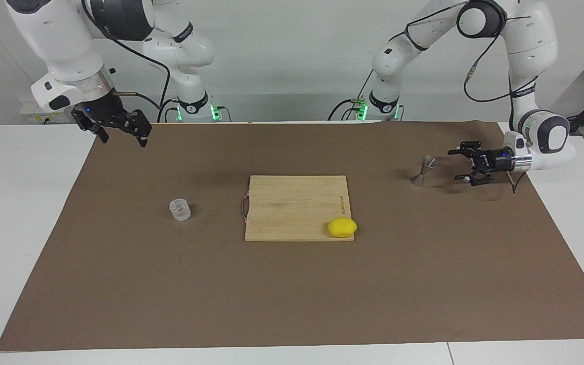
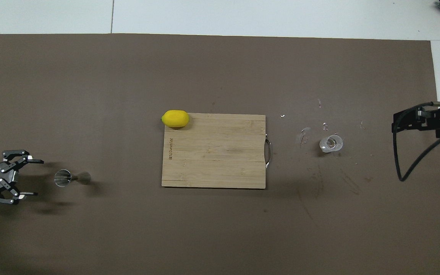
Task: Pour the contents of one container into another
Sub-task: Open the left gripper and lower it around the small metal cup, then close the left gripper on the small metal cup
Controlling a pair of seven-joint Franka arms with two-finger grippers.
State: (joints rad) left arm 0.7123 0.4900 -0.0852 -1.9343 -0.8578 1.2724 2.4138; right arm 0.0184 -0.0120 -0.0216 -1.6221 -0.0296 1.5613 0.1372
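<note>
- The glass cup (image 1: 180, 209) stands on the brown mat, well apart from the cutting board (image 1: 297, 208), toward the right arm's end.
- The jigger (image 1: 423, 171) stands upright, well apart from the board toward the left arm's end.
- The left gripper (image 1: 463, 165), wide open and empty, sits just beside the jigger.
- The right gripper (image 1: 122, 133), open and empty, waits raised.
- The cup probably handles as slick, rigid and breakable; grasp its side wall.

The small clear glass cup (image 1: 180, 209) is standing upright beside the wooden cutting board (image 1: 297, 208), toward the right arm's end. The silver hourglass-shaped metal jigger (image 1: 425, 170) is standing upright toward the left arm's end.
</note>
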